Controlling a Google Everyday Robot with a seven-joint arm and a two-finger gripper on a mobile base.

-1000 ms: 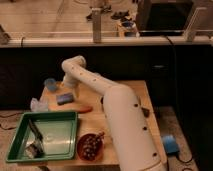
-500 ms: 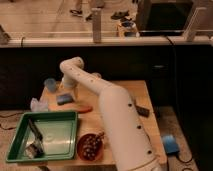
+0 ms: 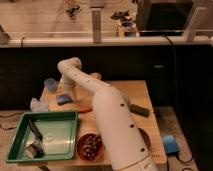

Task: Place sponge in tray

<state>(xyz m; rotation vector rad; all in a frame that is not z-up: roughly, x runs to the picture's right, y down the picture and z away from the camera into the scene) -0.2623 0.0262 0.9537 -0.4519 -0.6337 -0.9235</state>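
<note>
Just below the spread pincer [image 3: 65, 91], the blue sponge [image 3: 63, 99].

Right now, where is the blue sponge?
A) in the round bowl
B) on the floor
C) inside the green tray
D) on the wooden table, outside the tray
D: the sponge lies flat on the table, beyond the far rim of the tray, with the gripper just above it.

Arm [image 3: 107, 115] stretched fwd, gripper [image 3: 66, 91] pointing down, fingers apart
</note>
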